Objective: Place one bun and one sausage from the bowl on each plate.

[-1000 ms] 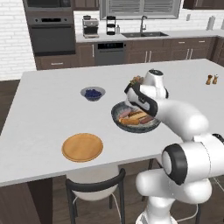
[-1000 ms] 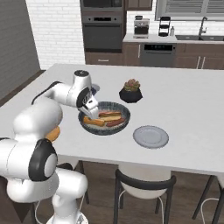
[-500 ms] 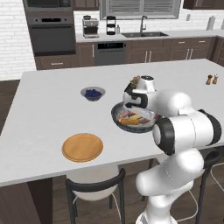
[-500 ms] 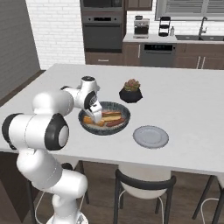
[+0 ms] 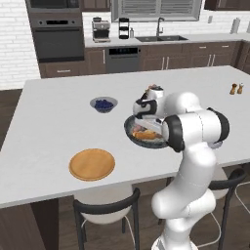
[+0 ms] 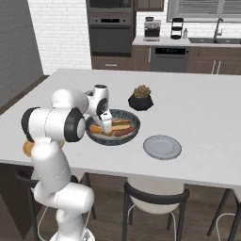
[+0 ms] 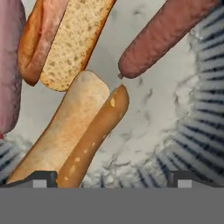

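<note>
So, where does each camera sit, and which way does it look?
Left base view: behind the arm on its left, looking forward and down at the counter; the white arm rises at lower right, over the bowl.
Right base view: behind on its right; the arm rises at lower left.
Hand view: on the hand, looking into the bowl at buns and sausages; dark end effector tips at the bottom.
Both base views share the bowl and oven.
</note>
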Robot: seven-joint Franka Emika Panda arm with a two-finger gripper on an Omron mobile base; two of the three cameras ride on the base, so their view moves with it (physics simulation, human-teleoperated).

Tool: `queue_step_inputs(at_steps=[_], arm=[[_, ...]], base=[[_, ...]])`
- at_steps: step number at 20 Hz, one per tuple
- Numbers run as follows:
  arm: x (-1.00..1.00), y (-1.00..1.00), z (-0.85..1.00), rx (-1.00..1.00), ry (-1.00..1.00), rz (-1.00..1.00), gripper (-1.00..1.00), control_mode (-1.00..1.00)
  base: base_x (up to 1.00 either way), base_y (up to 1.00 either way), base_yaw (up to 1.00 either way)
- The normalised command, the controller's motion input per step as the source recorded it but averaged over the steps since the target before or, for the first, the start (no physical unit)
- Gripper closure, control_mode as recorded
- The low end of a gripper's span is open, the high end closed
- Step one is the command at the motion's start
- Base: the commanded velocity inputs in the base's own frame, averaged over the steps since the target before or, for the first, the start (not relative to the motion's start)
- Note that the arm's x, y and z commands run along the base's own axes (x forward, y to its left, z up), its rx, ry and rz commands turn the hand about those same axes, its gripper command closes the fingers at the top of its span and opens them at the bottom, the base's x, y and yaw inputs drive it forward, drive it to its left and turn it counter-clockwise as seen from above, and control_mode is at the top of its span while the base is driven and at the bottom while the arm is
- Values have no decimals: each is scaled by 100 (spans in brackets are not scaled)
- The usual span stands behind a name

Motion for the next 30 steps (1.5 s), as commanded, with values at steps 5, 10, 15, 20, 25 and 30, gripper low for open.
queue_step_inputs(at_steps=[5,10,15,20,25,30], arm=[[26,0,-34,0,0,-10,-100,-100],[4,0,-47,0,2,-8,-100,-100],[0,0,-21,0,1,-4,-100,-100],[0,0,-2,0,-1,0,100,-100],[0,0,13,1,-8,-1,100,-100],[-17,12,27,0,-22,0,100,-100]], base=[[0,0,0],[0,0,0],[0,0,0],[0,0,0],[0,0,0],[0,0,0]])
